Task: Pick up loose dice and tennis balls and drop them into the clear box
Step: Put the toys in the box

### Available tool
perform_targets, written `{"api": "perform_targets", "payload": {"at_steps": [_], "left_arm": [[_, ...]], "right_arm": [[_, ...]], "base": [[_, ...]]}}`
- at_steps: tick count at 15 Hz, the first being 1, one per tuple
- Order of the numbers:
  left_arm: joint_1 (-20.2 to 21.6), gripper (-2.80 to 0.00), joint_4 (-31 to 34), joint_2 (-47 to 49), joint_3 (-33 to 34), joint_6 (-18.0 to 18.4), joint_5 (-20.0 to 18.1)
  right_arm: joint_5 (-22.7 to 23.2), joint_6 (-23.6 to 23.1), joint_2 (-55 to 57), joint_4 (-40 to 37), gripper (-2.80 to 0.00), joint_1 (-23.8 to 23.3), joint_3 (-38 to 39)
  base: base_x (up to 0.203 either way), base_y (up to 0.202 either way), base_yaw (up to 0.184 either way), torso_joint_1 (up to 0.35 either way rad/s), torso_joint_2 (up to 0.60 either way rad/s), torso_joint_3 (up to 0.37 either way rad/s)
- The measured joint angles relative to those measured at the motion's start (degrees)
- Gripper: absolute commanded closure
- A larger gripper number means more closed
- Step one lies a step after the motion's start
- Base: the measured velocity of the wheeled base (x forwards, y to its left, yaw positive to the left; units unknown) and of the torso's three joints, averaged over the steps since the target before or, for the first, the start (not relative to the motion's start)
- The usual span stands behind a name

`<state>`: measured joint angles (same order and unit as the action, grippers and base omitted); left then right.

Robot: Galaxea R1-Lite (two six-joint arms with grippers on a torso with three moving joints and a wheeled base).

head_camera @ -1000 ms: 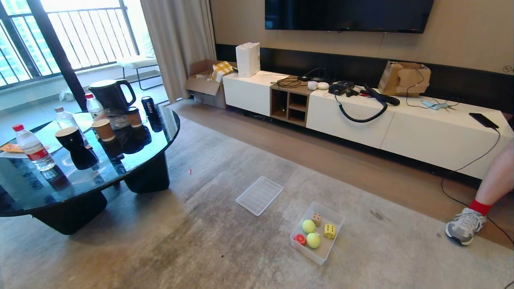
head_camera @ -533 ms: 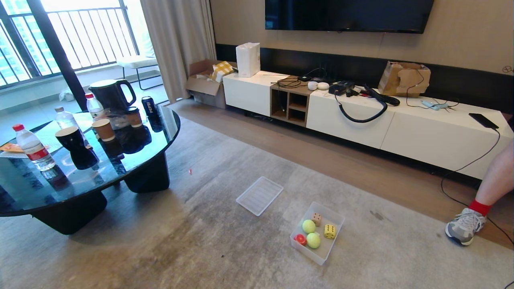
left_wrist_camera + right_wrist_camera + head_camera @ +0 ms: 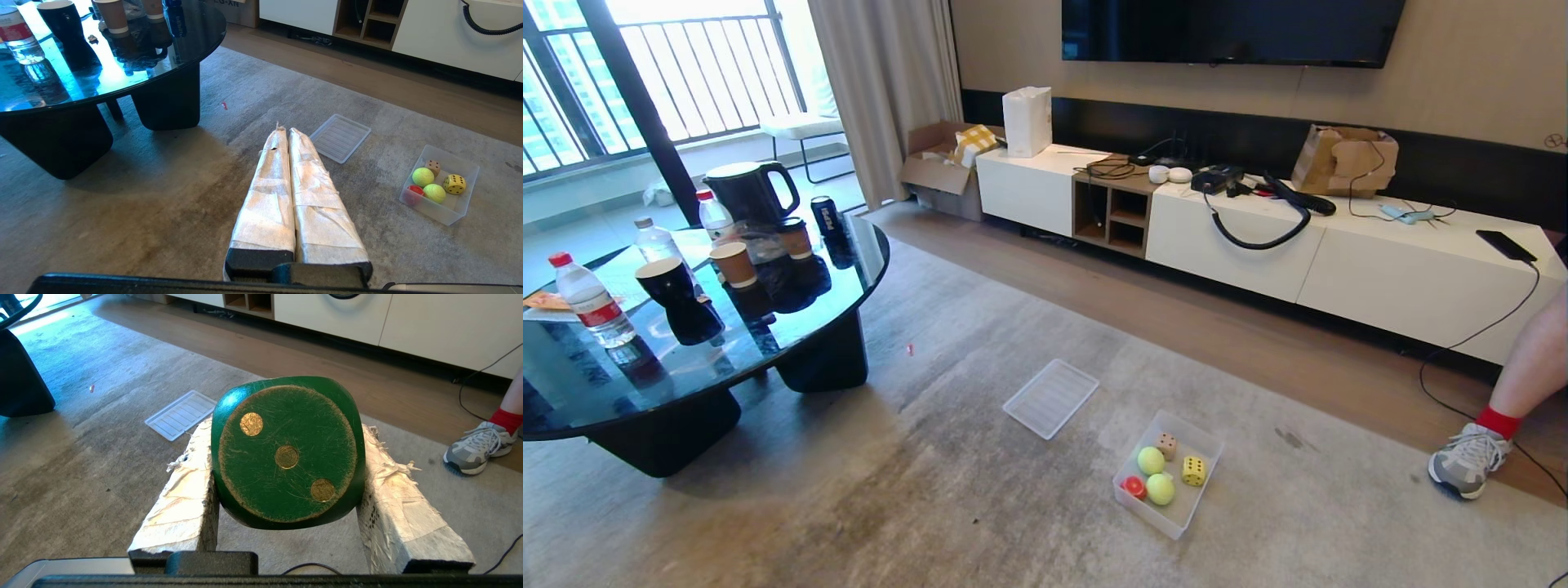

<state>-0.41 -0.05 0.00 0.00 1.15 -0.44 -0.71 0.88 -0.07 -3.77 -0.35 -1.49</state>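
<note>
Between the right gripper's [image 3: 286, 457] tape-wrapped fingers [image 3: 186, 494] sits the dark green gold-pipped die [image 3: 286, 453], clamped firm (left gripper [image 3: 286, 134] pressed closed, empty). The translucent rectangular plastic box [image 3: 1176, 523] lies ahead on the grey carpet, nearer the right arm.

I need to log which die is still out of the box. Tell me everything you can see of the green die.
The green die is a dark green rounded cube with a scuffed, scratched surface, seemingly painted wood. The face toward the wrist camera shows three gold pips in a diagonal line inside a worn circular flat. It is clamped between the two cloth-wrapped fingers of the right gripper, held above the grey rug, touching nothing else. It does not show in the head view.
</note>
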Motion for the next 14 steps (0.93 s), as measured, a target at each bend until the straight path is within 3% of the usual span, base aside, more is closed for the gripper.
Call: {"api": "perform_targets", "payload": {"at_steps": [14], "left_arm": [[0.0, 0.0, 0.0, 0.0, 0.0, 0.3, 0.0]], "right_arm": [[0.0, 0.0, 0.0, 0.0, 0.0, 0.0, 0.0]], "base": [[0.0, 0.0, 0.0, 0.002, 0.0, -0.168]]}}
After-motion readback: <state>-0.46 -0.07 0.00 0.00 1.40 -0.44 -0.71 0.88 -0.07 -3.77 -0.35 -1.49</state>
